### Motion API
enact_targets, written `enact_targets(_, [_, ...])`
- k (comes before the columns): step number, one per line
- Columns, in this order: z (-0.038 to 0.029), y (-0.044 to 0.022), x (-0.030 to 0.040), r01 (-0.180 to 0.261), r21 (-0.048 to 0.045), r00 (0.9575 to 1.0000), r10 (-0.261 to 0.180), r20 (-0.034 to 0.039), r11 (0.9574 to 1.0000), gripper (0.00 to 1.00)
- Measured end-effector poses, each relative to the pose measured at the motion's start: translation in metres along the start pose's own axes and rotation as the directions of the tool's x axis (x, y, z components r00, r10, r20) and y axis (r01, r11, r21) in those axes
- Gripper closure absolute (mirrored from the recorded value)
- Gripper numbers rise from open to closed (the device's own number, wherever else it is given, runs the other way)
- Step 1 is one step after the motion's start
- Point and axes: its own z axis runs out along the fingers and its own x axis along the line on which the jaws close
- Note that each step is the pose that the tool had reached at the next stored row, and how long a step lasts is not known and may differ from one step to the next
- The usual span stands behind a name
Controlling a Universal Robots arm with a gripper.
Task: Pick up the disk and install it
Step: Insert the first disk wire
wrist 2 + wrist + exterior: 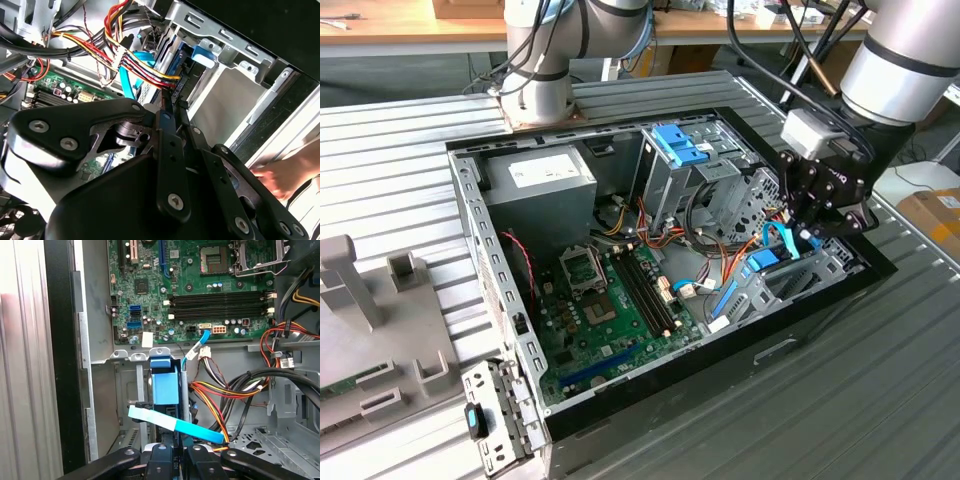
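First wrist view: the disk [165, 382], clenched between the fingers [161, 460], was held inside the case [82, 340], seating judged unfinished.

motherboard [200, 275] is the usual green, with black RAM slots [220, 300]; disk [165, 385] carrier is bright blue; flat cable [175, 424] a lighter blue; wire bundle [145, 64] red, yellow, orange and black; gripper [810, 232] matte black; power supply [545, 185] grey, white sticker; table [880, 400] ribbed silver

One open computer case [470, 230], one green motherboard [610, 320], one grey power-supply box [540, 182], one blue-railed disk [165, 385]
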Motion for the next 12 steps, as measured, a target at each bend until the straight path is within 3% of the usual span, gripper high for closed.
enact_targets(12, [0.0012,-0.0028,-0.0027,-0.002,-0.0061,1.0,0.002,-0.0007,1.0,0.83])
